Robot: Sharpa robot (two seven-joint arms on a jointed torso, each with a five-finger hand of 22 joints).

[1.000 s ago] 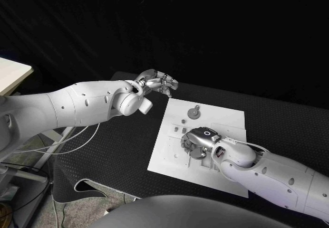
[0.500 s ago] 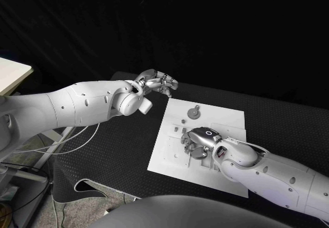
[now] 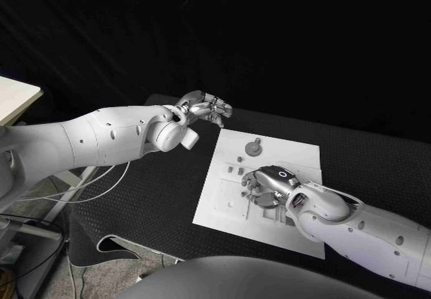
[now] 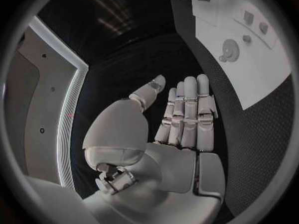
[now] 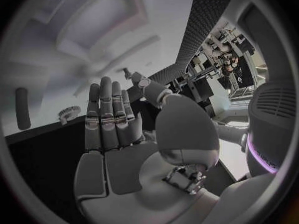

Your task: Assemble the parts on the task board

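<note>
The white task board (image 3: 278, 149) lies in the middle of the black table. A round grey part with a small knob (image 3: 255, 147) sits near its far edge, and small grey pieces (image 3: 231, 169) stand near its left edge. My right hand (image 3: 265, 189) hovers low over the board's middle; in the right wrist view its fingers (image 5: 107, 115) are straight and hold nothing, with a small gear (image 5: 69, 113) and a dark peg (image 5: 23, 115) on the board beyond them. My left hand (image 3: 205, 107) is raised beyond the board's far left corner, its fingers (image 4: 189, 112) straight and empty.
Black matting (image 3: 144, 199) covers the table around the board. A pale table corner (image 3: 14, 93) stands at the far left. In the left wrist view the board (image 4: 261, 79) lies off to one side of the hand, with the round part (image 4: 230, 49) on it.
My right hand has slid a little to the right over the board's middle. The left arm has stayed where it was.
</note>
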